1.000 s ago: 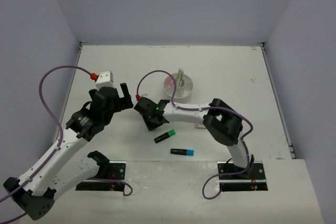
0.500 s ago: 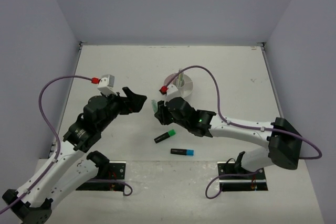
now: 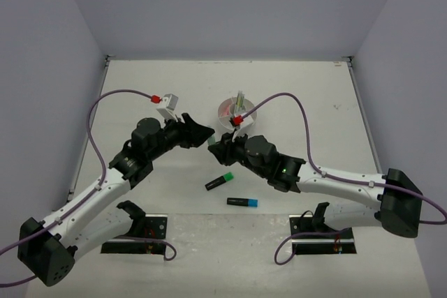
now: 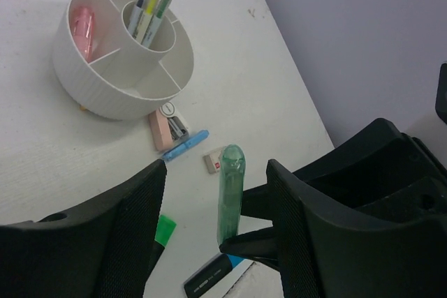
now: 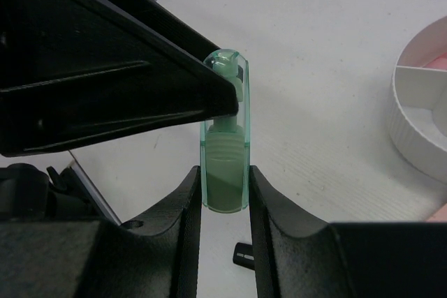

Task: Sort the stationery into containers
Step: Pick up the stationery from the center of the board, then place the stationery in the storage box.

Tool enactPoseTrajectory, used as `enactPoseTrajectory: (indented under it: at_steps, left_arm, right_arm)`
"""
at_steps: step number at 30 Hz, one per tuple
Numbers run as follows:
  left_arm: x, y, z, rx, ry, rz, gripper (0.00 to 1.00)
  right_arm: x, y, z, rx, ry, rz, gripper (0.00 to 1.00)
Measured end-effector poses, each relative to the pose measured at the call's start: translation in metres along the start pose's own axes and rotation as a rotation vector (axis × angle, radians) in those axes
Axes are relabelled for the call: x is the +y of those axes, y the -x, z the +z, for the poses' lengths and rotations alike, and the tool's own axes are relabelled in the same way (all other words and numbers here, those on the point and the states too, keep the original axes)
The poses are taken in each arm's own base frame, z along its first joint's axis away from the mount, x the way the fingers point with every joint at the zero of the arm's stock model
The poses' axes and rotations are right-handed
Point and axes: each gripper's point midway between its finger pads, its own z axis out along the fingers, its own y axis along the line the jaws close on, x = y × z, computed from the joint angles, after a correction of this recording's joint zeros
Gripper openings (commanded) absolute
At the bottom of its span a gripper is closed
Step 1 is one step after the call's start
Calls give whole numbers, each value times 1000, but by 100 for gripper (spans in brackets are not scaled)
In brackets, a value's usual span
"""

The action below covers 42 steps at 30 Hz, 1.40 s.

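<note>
The right gripper point(image 5: 223, 174) clamps the mint marker point(image 4: 230, 193) by its lower end, upright above the table, at 8 o'clock from the white organiser point(image 4: 105, 95). The left gripper point(image 4: 215, 172) straddles the marker's top, its 2 jaws apart, not clamped.

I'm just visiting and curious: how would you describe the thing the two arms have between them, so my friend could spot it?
Start at the round white organiser; on its near side the right gripper holds a mint marker off the table, the left gripper open around it. It is translucent pale green, unlike the black-bodied highlighters lying below.
</note>
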Motion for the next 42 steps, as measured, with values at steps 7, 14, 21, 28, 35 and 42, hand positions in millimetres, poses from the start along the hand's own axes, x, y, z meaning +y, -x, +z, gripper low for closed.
enactPoseTrajectory:
  at_steps: [7,14,21,28,35,42]
  left_arm:
    - [-14,-6,7,19,-100,-11,0]
    - [-12,-11,20,54,-119,15,0]
    - [34,32,97,101,172,247,0]
    - [64,45,182,248,204,464,0]
    - [83,37,218,387,208,547,0]
    - [97,23,210,463,230,564,27]
  right_arm:
    - [5,5,-4,-28,21,-7,0]
    - [-4,9,-5,-47,-30,-9,99]
    - [-65,22,-35,-75,-300,14,99]
    - [-110,61,-109,-246,-425,83,99]
    - [-121,61,-136,-281,-441,94,99]
    - [-125,52,-134,-240,-459,74,99]
